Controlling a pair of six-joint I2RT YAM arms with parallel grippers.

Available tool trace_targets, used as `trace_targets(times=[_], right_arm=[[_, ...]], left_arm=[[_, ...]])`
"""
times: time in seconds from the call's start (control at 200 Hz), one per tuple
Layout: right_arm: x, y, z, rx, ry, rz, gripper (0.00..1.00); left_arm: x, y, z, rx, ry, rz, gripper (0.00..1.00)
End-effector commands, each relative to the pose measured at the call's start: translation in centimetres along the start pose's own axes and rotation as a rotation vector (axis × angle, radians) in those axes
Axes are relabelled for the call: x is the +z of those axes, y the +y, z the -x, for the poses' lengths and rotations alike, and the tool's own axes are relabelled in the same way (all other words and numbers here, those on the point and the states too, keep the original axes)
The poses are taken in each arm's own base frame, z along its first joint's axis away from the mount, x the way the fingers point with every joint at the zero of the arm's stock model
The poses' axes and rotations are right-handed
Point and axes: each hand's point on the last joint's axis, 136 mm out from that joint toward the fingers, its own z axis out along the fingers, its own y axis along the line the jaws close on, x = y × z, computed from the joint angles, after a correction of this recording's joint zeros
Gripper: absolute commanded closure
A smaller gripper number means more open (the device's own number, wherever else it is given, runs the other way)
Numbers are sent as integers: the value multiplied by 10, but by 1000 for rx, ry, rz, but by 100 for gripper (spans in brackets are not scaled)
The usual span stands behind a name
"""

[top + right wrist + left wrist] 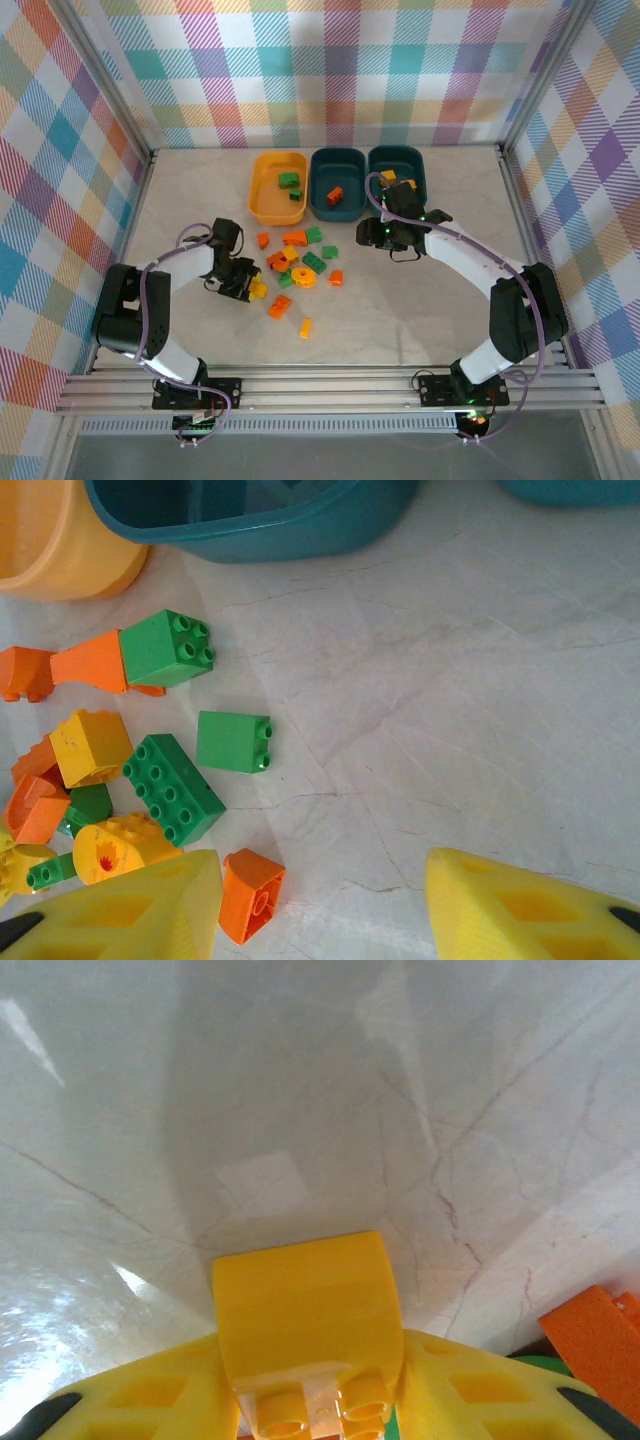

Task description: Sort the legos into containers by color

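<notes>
My left gripper is down at the table on the left side of the lego pile. In the left wrist view it is shut on a yellow lego, whose studs point back toward the camera. My right gripper hovers in front of the teal containers, open over bare tabletop. A small orange lego lies beside its left finger. Green, dark green, yellow and orange legos lie to its left.
The yellow-orange tub holds green legos. The middle teal tub holds an orange one and the right teal tub yellow ones. A loose yellow lego and an orange one lie nearer the arms. Metal rails frame the table.
</notes>
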Motion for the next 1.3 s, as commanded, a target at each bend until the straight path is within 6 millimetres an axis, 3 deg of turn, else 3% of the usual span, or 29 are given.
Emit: trace_targets(times=[0.0, 0.365, 0.515, 0.69, 0.82, 1.295], right_arm=[[-15, 8, 15, -13, -66, 20, 45], [-44, -15, 36, -3, -167, -88, 46], [-53, -28, 41, 38, -187, -98, 46], [-58, -33, 38, 40, -193, -107, 44], [-57, -35, 35, 42, -192, -109, 44], [-58, -40, 28, 40, -195, -118, 44]], left_arm=[[-17, -34, 1, 101, -67, -142, 58], [-71, -68, -18, 247, -136, -285, 59], [-79, -79, -30, 327, -144, -281, 56], [-59, -53, -25, 282, -131, -171, 38], [-35, -33, -24, 208, -87, -103, 34], [7, -14, -11, 172, -76, 70, 36]])
